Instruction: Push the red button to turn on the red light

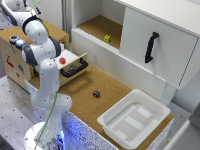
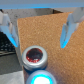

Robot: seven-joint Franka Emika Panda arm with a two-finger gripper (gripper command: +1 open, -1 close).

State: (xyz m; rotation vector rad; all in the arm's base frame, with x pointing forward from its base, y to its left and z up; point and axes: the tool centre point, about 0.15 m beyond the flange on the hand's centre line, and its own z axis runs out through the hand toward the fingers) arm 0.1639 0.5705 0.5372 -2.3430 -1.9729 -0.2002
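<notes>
The red button point(image 2: 34, 56) is a small round cap with a dark red centre and a pale metal ring, set in the top of the wooden box point(image 2: 47, 27). It also shows in the exterior view point(image 1: 13, 38), near the box's far end at the exterior view's left. My gripper point(image 2: 38, 37) is open and empty and hovers above the box, apart from the button. Its two fingers point(image 2: 8, 32) stand wide either side. The gripper shows partly at the exterior view's upper left edge.
A bluish-white round cap point(image 2: 41, 79) sits right beside the red button. An open drawer point(image 1: 75, 68) holds a bright red block point(image 1: 62, 60). A white tray point(image 1: 134, 117), a small dark object point(image 1: 96, 93) and a cabinet with a yellow object point(image 1: 107, 38) stand to the exterior view's right.
</notes>
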